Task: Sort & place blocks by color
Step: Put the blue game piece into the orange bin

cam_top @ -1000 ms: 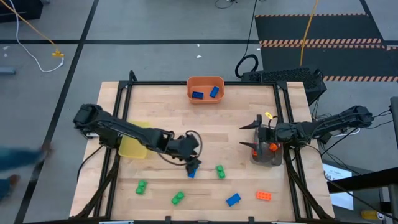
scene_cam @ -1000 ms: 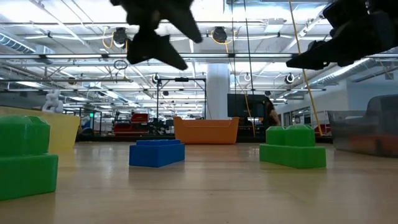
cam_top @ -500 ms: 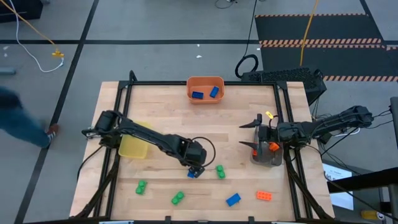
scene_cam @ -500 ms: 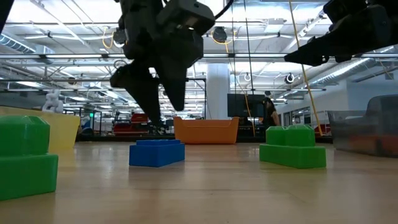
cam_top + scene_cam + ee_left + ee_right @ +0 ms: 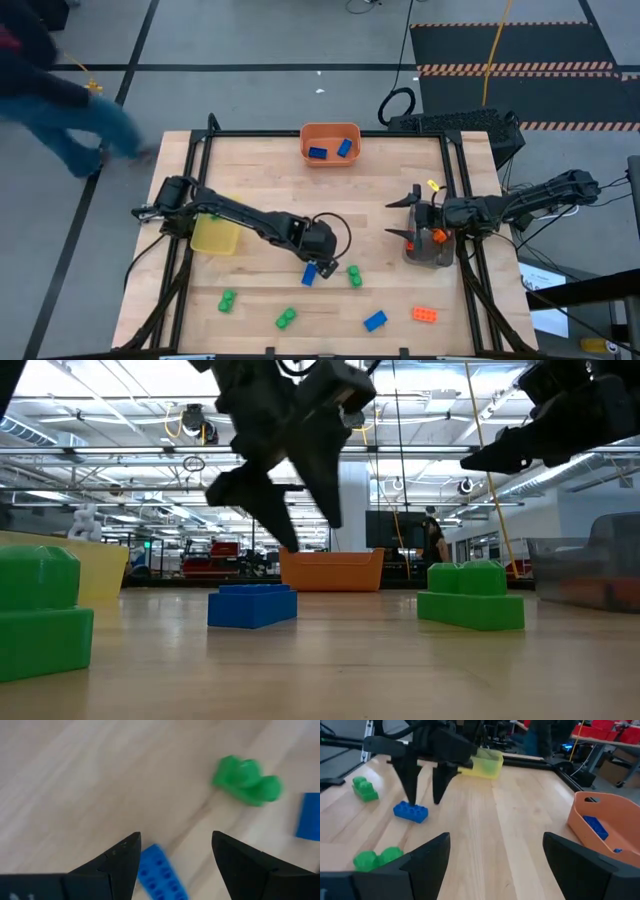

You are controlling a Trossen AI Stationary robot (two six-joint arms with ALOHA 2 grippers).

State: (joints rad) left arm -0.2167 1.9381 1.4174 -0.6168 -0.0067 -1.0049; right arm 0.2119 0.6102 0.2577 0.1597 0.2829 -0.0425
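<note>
The blocks lie scattered on the counter [image 5: 260, 180], and one blue block [image 5: 310, 272] sits near the middle, just under the left gripper [image 5: 322, 258]. Its jaws are spread and point down beside the brick without touching it, apparently lining up for a pinch. A green block [image 5: 354, 275] rests just beside it, so the approach needs care. Two blue bricks already lie in the orange bin [image 5: 330, 143] at the far edge, which suggests where this one belongs. The right gripper [image 5: 412, 216] waits with jaws spread above the grey bin [image 5: 428, 250]; the yellow bin [image 5: 214, 234] stands near the left arm.
</note>
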